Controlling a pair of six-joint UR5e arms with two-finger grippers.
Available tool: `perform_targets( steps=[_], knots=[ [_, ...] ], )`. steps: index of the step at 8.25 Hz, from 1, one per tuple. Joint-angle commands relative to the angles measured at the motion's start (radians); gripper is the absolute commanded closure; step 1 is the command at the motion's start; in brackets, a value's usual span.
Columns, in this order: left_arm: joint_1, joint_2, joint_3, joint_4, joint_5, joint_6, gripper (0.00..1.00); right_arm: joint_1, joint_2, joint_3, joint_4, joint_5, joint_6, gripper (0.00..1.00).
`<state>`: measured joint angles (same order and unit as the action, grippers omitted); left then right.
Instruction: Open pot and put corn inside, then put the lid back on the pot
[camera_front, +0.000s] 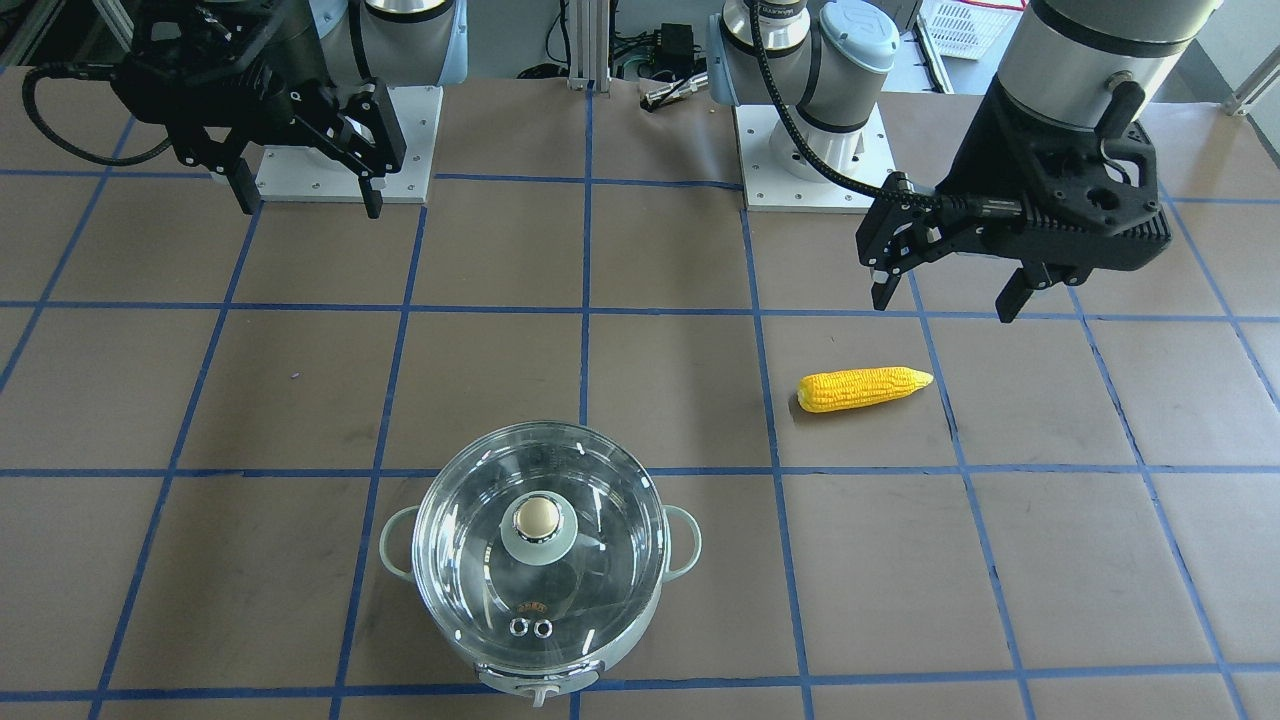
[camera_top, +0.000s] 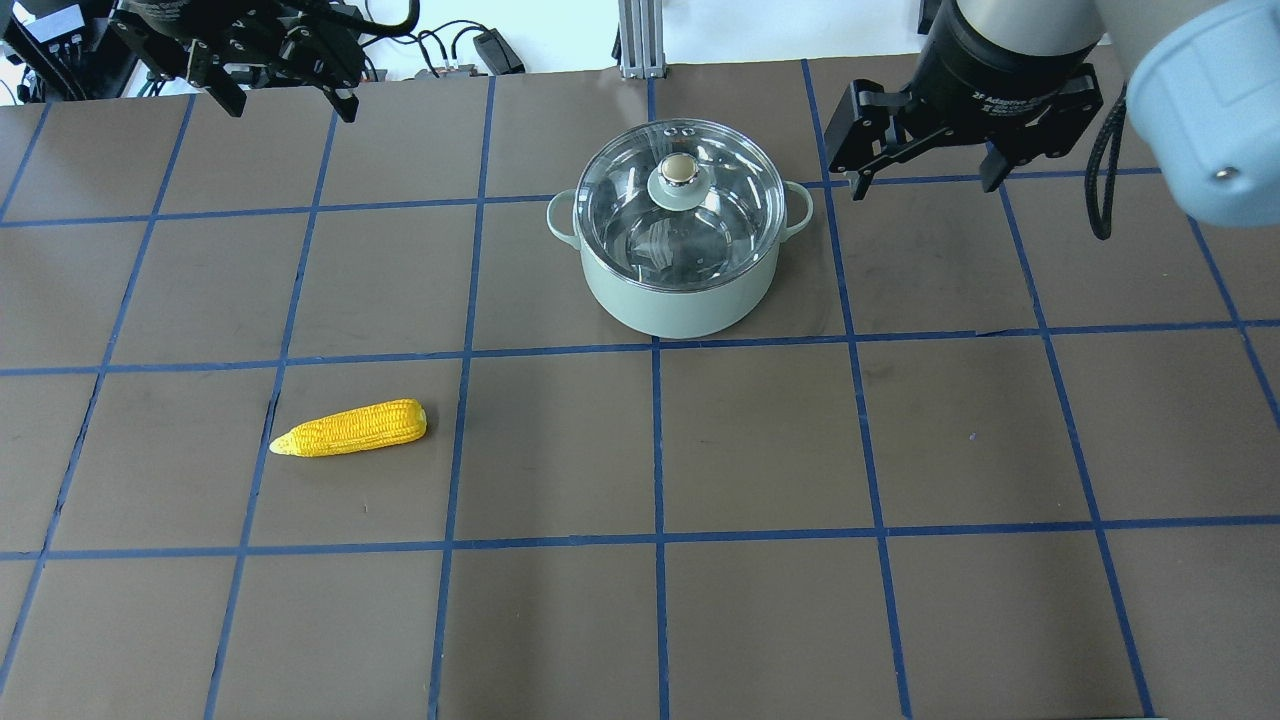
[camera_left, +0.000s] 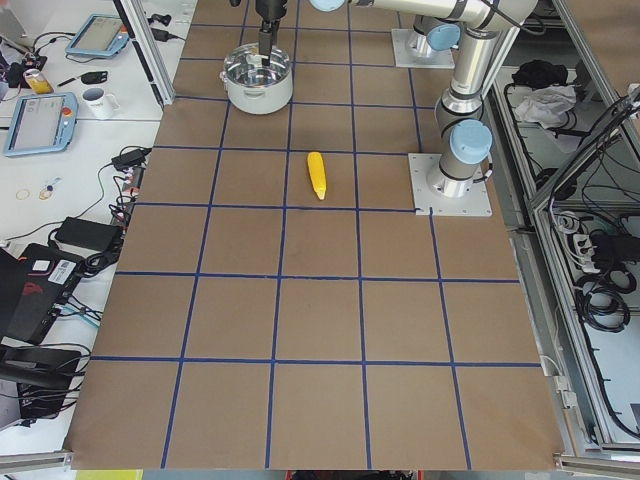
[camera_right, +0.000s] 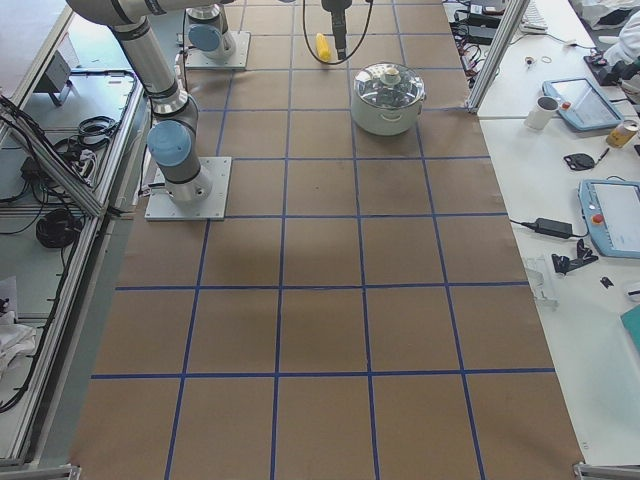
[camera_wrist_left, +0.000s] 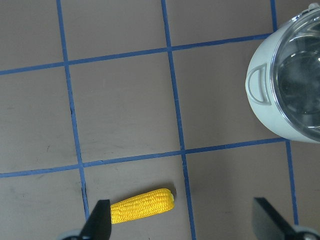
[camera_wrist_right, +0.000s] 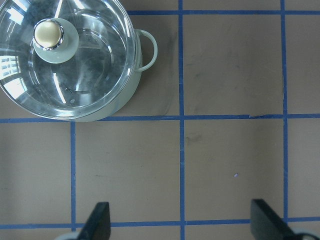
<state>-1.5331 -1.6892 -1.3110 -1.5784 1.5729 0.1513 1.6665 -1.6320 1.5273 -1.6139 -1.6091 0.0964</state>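
Note:
The pot (camera_top: 680, 300), pale mint green, stands at the table's far middle with the clear glass lid (camera_top: 640, 200) on it. The lid's beige knob (camera_top: 680, 170) faces up. The yellow corn (camera_top: 350, 428) lies flat on the table to the left and nearer the robot, well apart from the pot. My left gripper (camera_top: 292, 110) is open and empty, high above the table; its wrist view shows the corn (camera_wrist_left: 142, 206) below it and the pot (camera_wrist_left: 265, 110) to the right. My right gripper (camera_top: 922, 188) is open and empty, high above the table; its wrist view shows the lid (camera_wrist_right: 90, 65).
Brown paper with blue tape grid lines covers the table (camera_top: 660, 450). The two arm bases (camera_front: 340, 140) (camera_front: 810, 150) stand on the robot's side. Side benches hold tablets and a mug (camera_left: 98, 100). A white basket (camera_front: 965, 25) sits behind the robot.

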Motion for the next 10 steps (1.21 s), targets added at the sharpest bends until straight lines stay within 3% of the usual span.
perform_targets(
  steps=[1, 7, 10],
  knots=[
    [0.001, -0.003, -0.001, 0.0, 0.001, -0.001, 0.0, 0.002, 0.001, 0.002, 0.002, 0.001, -0.001, 0.0],
    [0.031, -0.006, -0.007, -0.003, 0.004, -0.029, 0.0, -0.001, 0.0, 0.002, 0.002, -0.002, -0.003, 0.0],
    [0.057, 0.009, -0.098, -0.003, -0.007, -0.143, 0.0, -0.001, 0.0, 0.002, 0.003, -0.002, -0.003, 0.0]
  ],
)
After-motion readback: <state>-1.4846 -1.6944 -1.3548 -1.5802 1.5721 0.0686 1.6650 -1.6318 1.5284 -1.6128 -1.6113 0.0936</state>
